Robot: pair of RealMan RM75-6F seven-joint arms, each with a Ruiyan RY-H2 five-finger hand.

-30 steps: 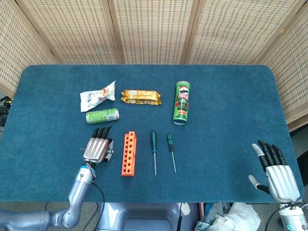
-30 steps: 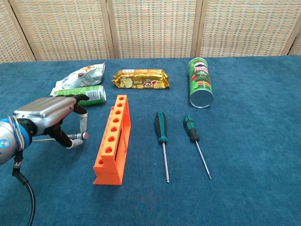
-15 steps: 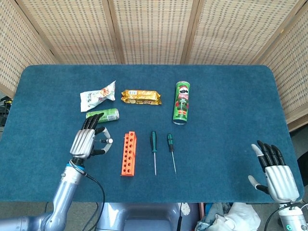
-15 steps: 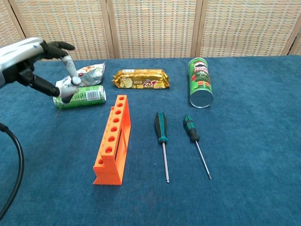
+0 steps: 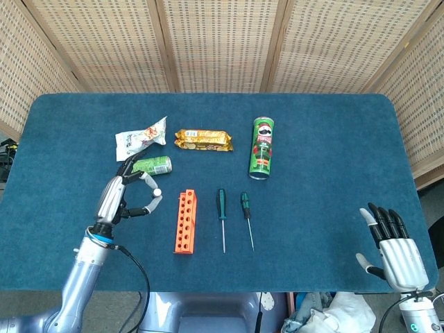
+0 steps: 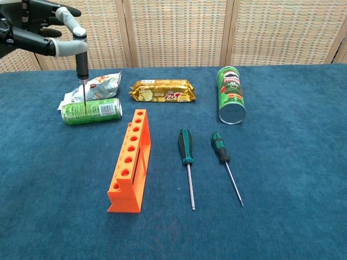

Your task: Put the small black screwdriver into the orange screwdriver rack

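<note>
The orange screwdriver rack (image 5: 184, 222) (image 6: 130, 161) lies on the blue cloth, left of centre, its row of holes facing up. My left hand (image 5: 123, 195) (image 6: 40, 33) is raised above the table to the left of the rack and behind it. It pinches the small black screwdriver (image 6: 82, 67), which hangs upright with its thin shaft pointing down in front of the green can (image 6: 91, 110). My right hand (image 5: 396, 247) hovers open at the table's front right corner, holding nothing; the chest view does not show it.
Two green-and-black screwdrivers (image 6: 186, 151) (image 6: 221, 150) lie side by side right of the rack. Behind stand a snack bag (image 6: 96, 86), a gold biscuit pack (image 6: 162, 91) and a green chip tube (image 6: 231, 102) lying on its side.
My left hand has risen from the cloth beside the rack and turned, carrying the small black screwdriver up and back until it hangs shaft down. The right hand barely moved.
</note>
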